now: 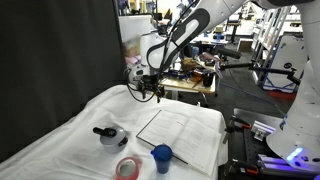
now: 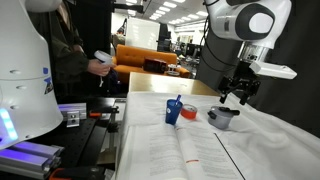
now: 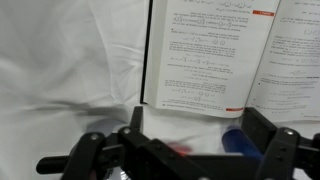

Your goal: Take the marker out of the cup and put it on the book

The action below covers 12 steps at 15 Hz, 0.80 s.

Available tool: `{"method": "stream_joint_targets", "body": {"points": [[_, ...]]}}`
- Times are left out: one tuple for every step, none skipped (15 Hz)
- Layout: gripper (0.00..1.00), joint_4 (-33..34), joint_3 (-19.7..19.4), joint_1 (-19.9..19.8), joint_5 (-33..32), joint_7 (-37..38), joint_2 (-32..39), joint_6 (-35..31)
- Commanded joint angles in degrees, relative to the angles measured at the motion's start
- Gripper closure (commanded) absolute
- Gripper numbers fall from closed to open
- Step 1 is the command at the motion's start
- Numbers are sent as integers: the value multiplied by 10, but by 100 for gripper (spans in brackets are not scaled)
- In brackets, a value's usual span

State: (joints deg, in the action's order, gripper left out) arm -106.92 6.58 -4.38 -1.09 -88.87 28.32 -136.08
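So the marker [image 2: 180,101] is sitting in the blue cup [image 2: 174,112]. I only see it as a thin blue stick poking above the rim in an exterior view, and everywhere else it's too small for me to pick out.

The cup stands upright on the white-cloth counter [image 1: 70,130]. It's at the bottom middle of the frame in an exterior view [image 1: 162,156], near the lower left corner of the open book [image 1: 185,135]. In the wrist view the cup is just a blue blob at the lower right [image 3: 235,140], partly hidden behind the end effector hardware.

A red roll [image 1: 127,167] lies left of the cup at the bottom edge. From the other angle [image 2: 189,115] it looks right up against the cup, and I can't tell if they actually touch.

The book lies flat and open. It fills the lower foreground in an exterior view [image 2: 185,150] and the upper right of the wrist view [image 3: 230,50].

A grey bowl-like thing [image 1: 108,135] with something dark on top sits left of the book.

My end effector [image 1: 147,92] hangs in the air over the upper left part of the cloth, well apart from the cup. In an exterior view [image 2: 236,98] it's right of centre, just above that grey bowl [image 2: 223,117]. The wrist view [image 3: 197,118] shows its fingers [image 3: 135,125] spread wide, gripping nothing, with cloth, book page and bits of the red roll and blue cup between them.
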Motion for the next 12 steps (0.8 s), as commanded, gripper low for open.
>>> {"method": "stream_joint_targets", "body": {"points": [[0, 1, 1, -1, -1, 1, 0, 1], [0, 1, 1, -1, -1, 1, 1, 1], [0, 2, -1, 1, -1, 11, 1, 0], [0, 1, -1, 2, -1, 13, 1, 0], [0, 1, 1, 1, 1, 12, 1, -1], [0, 0, 2, -1, 2, 9, 1, -3], [0, 0, 4, -2, 3, 5, 1, -5], [0, -1, 4, -3, 0, -4, 0, -2], [0, -1, 5, -4, 1, -7, 0, -3], [0, -1, 5, -4, 1, -8, 1, -4], [0, -1, 5, -4, 1, -10, 1, -5], [0, -2, 6, -5, 1, -14, 0, -9]]}}
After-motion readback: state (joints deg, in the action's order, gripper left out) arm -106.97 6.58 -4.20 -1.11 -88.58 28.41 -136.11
